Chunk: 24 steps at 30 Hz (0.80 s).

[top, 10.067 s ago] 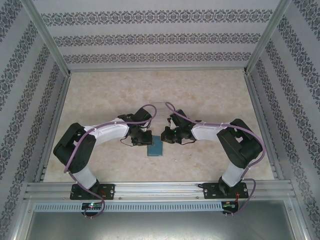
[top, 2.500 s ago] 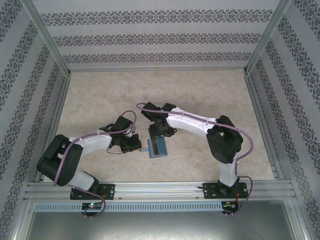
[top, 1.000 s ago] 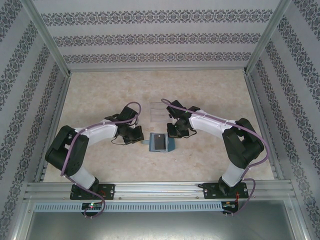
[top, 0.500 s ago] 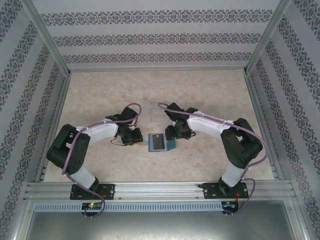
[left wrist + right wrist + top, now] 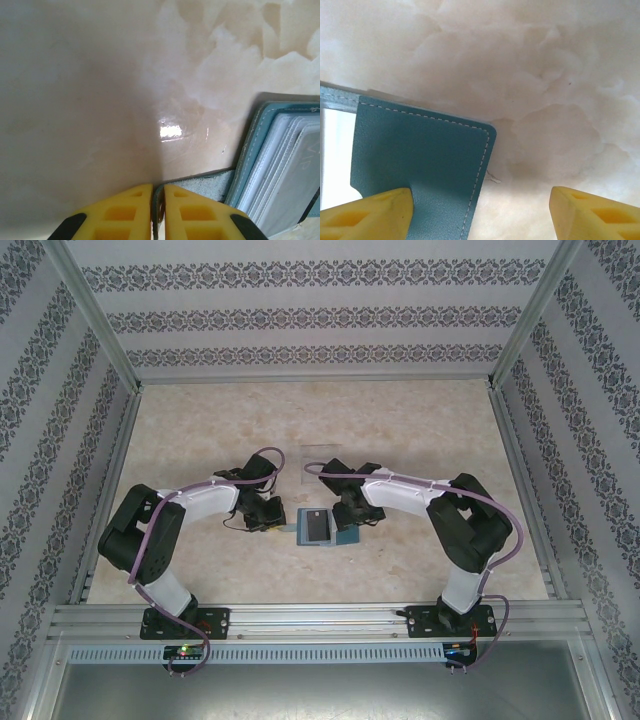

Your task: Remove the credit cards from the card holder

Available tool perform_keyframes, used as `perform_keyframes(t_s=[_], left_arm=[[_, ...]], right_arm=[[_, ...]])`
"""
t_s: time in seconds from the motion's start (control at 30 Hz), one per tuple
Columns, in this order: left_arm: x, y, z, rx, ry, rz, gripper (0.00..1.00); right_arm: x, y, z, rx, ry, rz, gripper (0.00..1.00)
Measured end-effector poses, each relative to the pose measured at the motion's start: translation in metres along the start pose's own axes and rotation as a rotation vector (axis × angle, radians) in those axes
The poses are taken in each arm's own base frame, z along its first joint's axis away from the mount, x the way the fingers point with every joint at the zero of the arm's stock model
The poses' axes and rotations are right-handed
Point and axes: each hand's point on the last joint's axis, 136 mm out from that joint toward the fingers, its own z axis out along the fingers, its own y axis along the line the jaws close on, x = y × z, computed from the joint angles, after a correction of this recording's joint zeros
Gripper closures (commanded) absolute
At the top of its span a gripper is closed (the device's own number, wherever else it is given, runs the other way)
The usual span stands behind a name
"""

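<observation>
A small teal-blue bifold card holder [image 5: 339,532] of stitched leather-like material is seen lying opened flat near the middle of the pale marbled table [image 5: 420,440], between the two arms. Its grey inner pockets are turned upward, and the thin credit cards [image 5: 287,165], with a dark one showing from above, are seen tucked inside them. The left gripper [image 5: 158,197] is pressed almost fully together, its yellow fingers pinching the thin edge of the short grey tab strap [image 5: 200,181] at the holder's left side, so the holder is judged to be pinned in place. The right gripper [image 5: 481,202] is held wide apart with nothing grasped. One of its yellow fingers is placed over the teal outer flap and the other over bare table just beyond the flap's rounded corner. Whether that finger is touching the flap cannot be told. The opening of the holder is judged to be done, and its steadying appears to be arranged. No card is seen lying out on the table, so the extraction itself has not yet been begun. What is left is for each card to be gripped at its exposed edge, slid out of its pocket and set down.
</observation>
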Motion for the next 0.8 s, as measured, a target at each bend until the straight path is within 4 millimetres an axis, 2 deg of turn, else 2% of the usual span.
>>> perform_keyframes(t_s=[0.23, 0.43, 0.6, 0.8], left_arm=[[-0.004, -0.004, -0.006, -0.009, -0.010, 0.008, 0.75], [-0.016, -0.021, -0.033, 0.018, -0.078, 0.034, 0.73], [-0.026, -0.039, -0.052, 0.054, -0.123, 0.054, 0.75], [-0.031, -0.059, -0.058, 0.108, -0.115, 0.073, 0.83]], right_arm=[[0.003, -0.004, -0.005, 0.030, 0.010, -0.013, 0.28], [0.000, -0.001, -0.024, -0.007, -0.006, -0.007, 0.29], [-0.013, 0.007, -0.048, -0.070, -0.061, 0.006, 0.30], [-0.021, 0.016, -0.064, -0.137, -0.088, 0.018, 0.35]])
